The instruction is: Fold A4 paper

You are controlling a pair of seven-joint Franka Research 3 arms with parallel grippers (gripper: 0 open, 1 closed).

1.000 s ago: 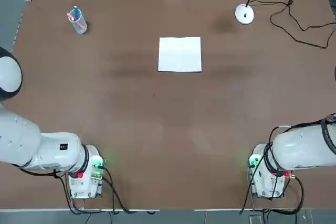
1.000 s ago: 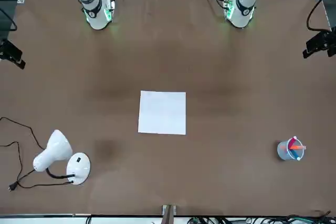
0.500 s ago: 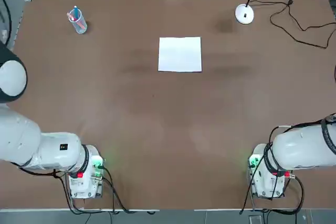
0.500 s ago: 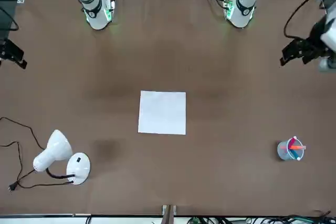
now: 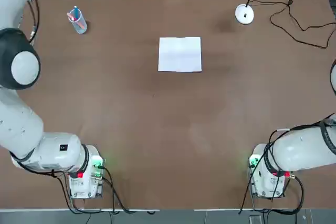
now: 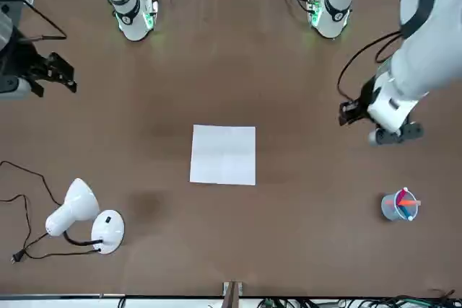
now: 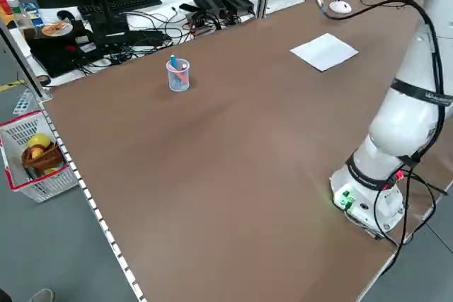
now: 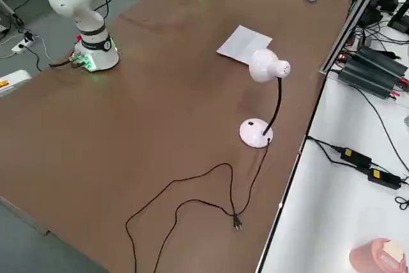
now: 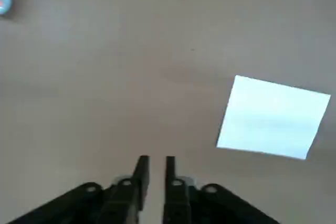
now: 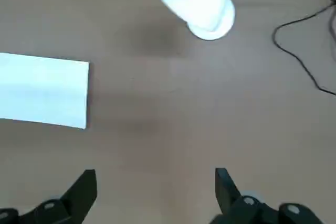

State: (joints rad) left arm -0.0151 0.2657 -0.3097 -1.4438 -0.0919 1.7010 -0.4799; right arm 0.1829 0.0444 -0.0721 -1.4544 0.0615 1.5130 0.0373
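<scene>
The A4 paper [image 5: 180, 54] lies flat on the brown table, toward the far middle; it also shows in the front view [image 6: 223, 154]. My left gripper [image 6: 345, 113] hovers above the table off the paper's left side, well apart from it. Its wrist view shows the left gripper [image 9: 155, 160] with its fingers drawn nearly together on nothing, and the paper [image 9: 273, 116] ahead. My right gripper [image 6: 61, 73] hangs off the paper's right side. The right gripper [image 10: 155, 174] stands wide open and empty, with the paper's edge [image 10: 44, 90] far from its fingers.
A white desk lamp [image 5: 244, 13] with a trailing black cord [image 5: 299, 27] stands at the far right. A clear cup holding pens [image 5: 77, 20] sits at the far left. Both arm bases [image 5: 84, 174] are at the near edge.
Both arms have swung in over the table from its sides. The left gripper's fingers have gone from wide apart to nearly together. The paper has not moved.
</scene>
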